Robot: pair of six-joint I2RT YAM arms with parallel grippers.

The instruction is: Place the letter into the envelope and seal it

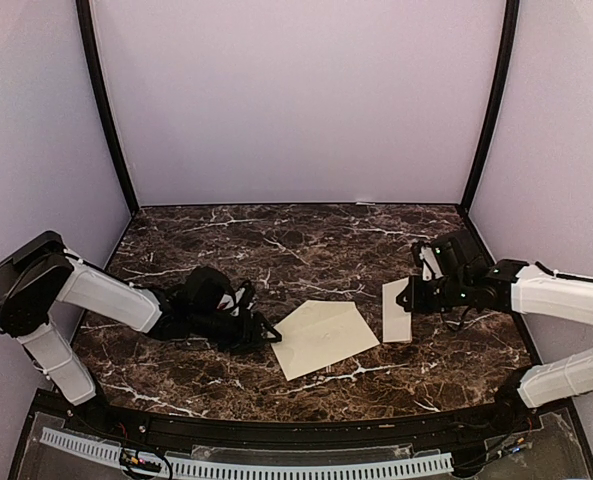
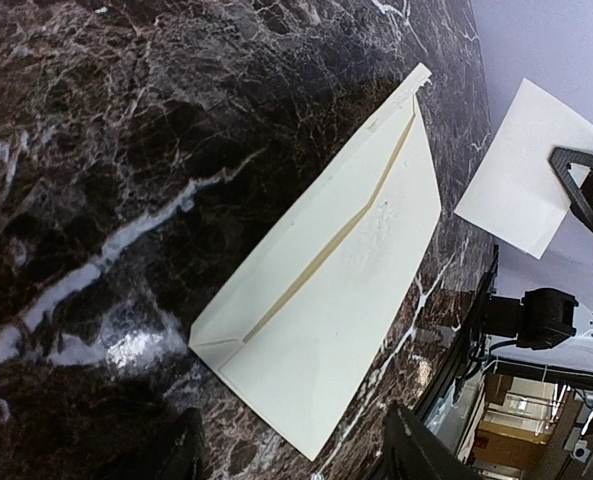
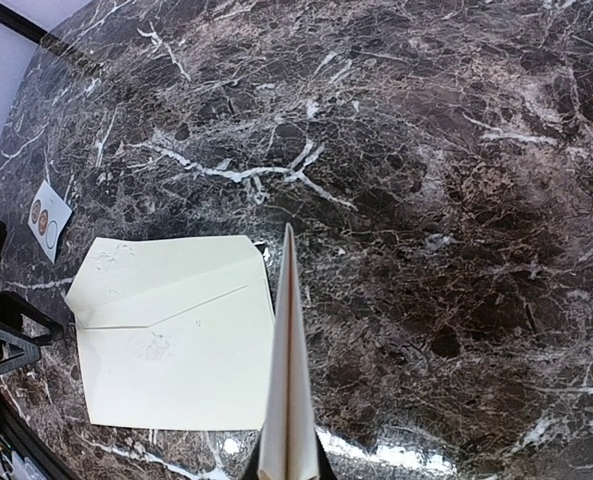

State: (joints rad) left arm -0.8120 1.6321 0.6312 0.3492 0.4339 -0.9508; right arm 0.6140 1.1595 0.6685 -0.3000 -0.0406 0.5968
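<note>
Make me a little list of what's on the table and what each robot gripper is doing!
table: dark marble with white veins
envelope: cream, lying flat in the middle
letter: held to the right of the envelope, not inside it
right gripper: shut on the letter
left gripper: open, holding nothing, near the envelope's left corner

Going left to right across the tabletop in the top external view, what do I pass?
left gripper, open → cream envelope, lying flat on the marble → letter → right gripper, shut on the letter's upper part
</note>
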